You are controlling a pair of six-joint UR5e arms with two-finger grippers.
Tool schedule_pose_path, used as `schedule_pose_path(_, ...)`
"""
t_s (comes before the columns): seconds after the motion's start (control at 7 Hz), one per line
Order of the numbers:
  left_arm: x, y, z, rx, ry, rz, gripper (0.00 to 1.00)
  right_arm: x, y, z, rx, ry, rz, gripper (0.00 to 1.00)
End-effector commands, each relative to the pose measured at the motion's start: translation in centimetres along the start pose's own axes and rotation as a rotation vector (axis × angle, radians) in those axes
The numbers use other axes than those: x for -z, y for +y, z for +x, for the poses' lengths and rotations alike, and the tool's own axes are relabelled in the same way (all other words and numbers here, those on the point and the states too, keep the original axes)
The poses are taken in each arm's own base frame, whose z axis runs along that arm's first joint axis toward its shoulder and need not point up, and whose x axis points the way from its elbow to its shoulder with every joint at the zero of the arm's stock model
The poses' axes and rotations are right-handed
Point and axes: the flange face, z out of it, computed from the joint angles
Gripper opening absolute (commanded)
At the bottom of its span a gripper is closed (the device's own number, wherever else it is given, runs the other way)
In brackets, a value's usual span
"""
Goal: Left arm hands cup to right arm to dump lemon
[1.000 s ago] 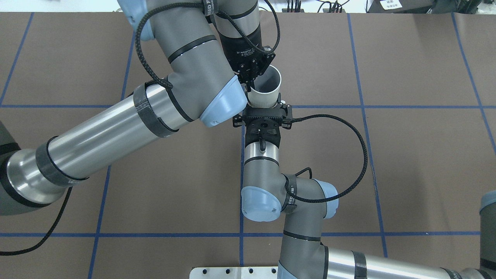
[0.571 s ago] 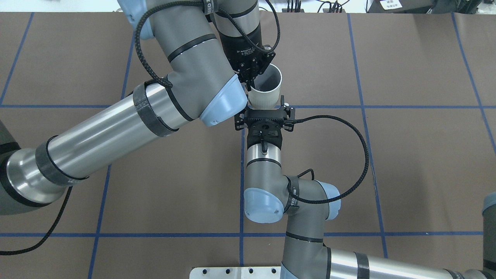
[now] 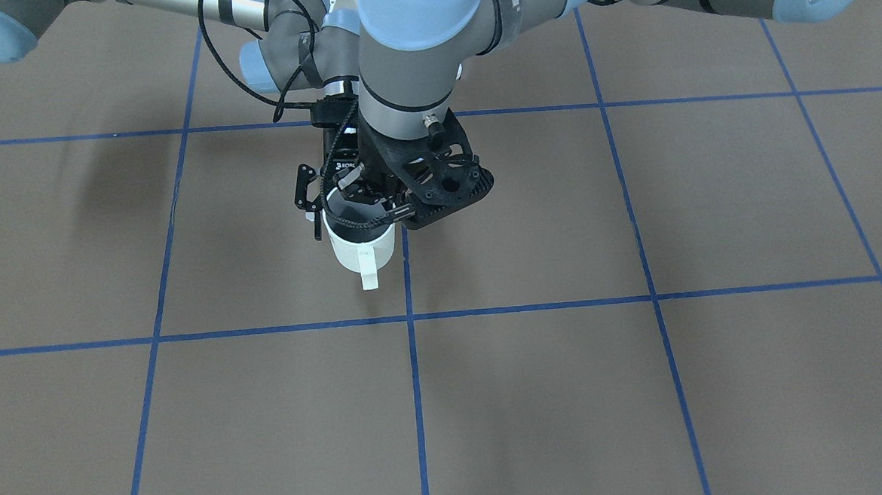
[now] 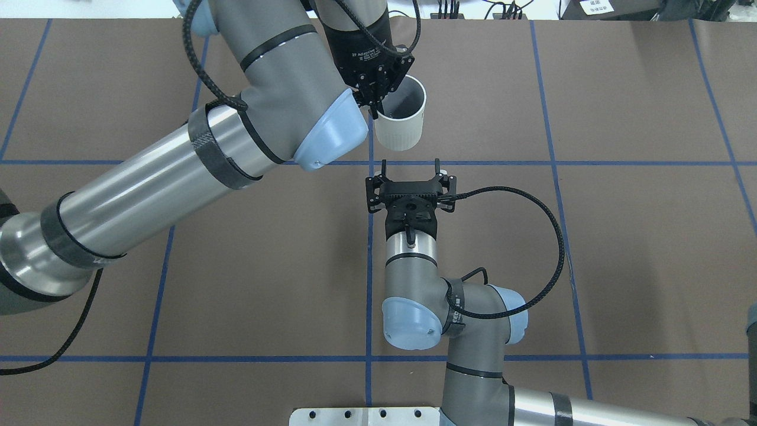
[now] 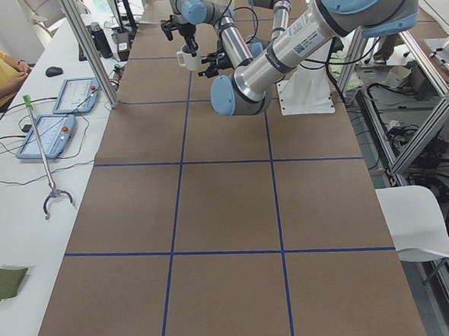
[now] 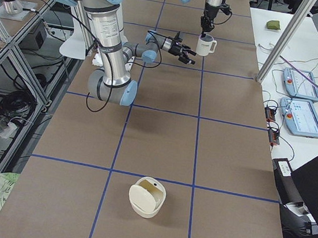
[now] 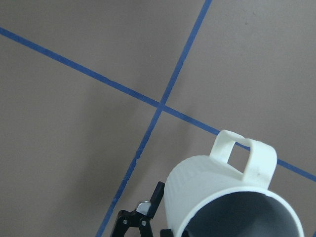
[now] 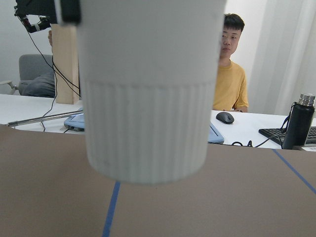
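**A:** Where's the cup point(image 4: 401, 125)?

**B:** Hanging upright over the far middle of the table point(image 4: 621, 248). The right wrist view shows its ribbed base with air under it. Its handle point(image 7: 243, 155) points away from the robot.

**A:** And the lemon?

**B:** I can't see it. What shows of the inside is plain grey (the bottom is partly hidden by the rim, so I wouldn't swear it's empty).

**A:** Who has hold of it?

**B:** The left gripper point(image 4: 372, 99), reaching down from above. Its fingers are pinched on the rim on the side nearest the left arm point(image 4: 177, 165), one inside the wall and one outside, as far as I can tell.

**A:** And the right gripper point(image 4: 411, 170)?

**B:** Level, aimed at the cup's body from the robot's side, with its fingers spread wide and nothing between them. It's near the cup but not touching.

**A:** So which step is this?

**B:** The hand-over, I'd judge, with the take made by the left and the right just let go.

**A:** What does the next move call for?

**B:** The right arm point(image 4: 408, 260) should keep backing away from the cup, empty. Its fingers should stay open and off the cup so the two don't clash. The left should keep hold of the rim and carry the cup away. Tipping comes after.
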Motion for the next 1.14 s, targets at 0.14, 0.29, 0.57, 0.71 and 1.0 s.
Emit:
schedule_pose_path(0.14, 3.0, -3.8, -3.1, -0.103, 0.024, 0.052, 0.0, -3.1, -2.6, 3.8, 0.046, -0.022, -0.141, 1.0)
schedule_pose_path(0.29, 2.0, -5.1, -7.2, -0.144, 0.017, 0.059, 0.0, -4.5, -5.6, 5.8, 0.006, -0.053, -0.221, 1.0)
schedule_pose_path(0.57, -0.1, -8.2, -15.3, -0.277, -0.03, 0.067, 0.0, -7.4, -10.4, 11.6, -0.069, -0.099, -0.39, 1.0)
schedule_pose_path(0.71, -0.5, -10.3, -19.0, -0.339, -0.038, 0.071, 0.0, -9.3, -12.5, 14.3, -0.099, -0.116, -0.478, 1.0)
schedule_pose_path(1.0, -3.3, -13.9, -29.8, -0.418, 0.017, 0.023, 0.0, -13.3, -16.1, 22.9, 0.004, -0.16, -0.643, 1.0)
